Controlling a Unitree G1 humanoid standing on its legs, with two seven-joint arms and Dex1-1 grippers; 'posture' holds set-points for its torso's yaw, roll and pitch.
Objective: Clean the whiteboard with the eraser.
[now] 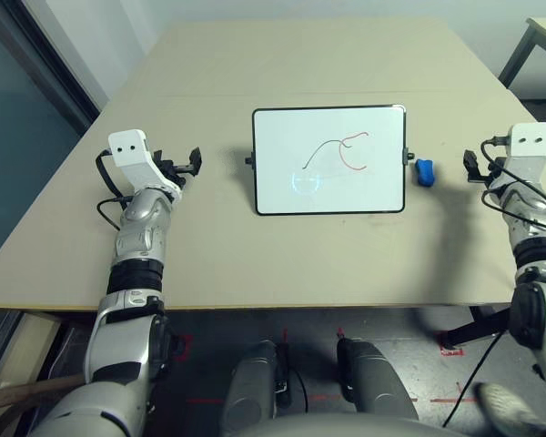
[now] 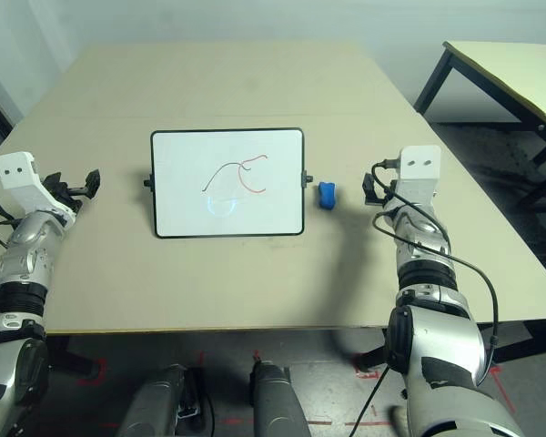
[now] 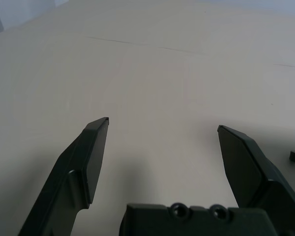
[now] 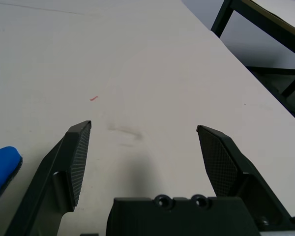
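Observation:
The whiteboard point(image 1: 328, 160) stands in the middle of the table, with a thin red and dark scribble near its centre. Just beyond its right side knob sits the small blue eraser point(image 1: 424, 172), which also shows as a blue corner point(image 4: 2, 162) in the right wrist view. My right gripper point(image 4: 143, 132) hovers to the right of the eraser, open, with nothing between its fingers. To the left of the board, my left gripper point(image 3: 162, 125) is open too and holds nothing.
The beige table point(image 1: 282, 255) has bare surface around the board. A small red mark point(image 4: 93, 98) and a faint smudge lie on the table ahead of the right gripper. Another table point(image 2: 519, 73) stands at the far right.

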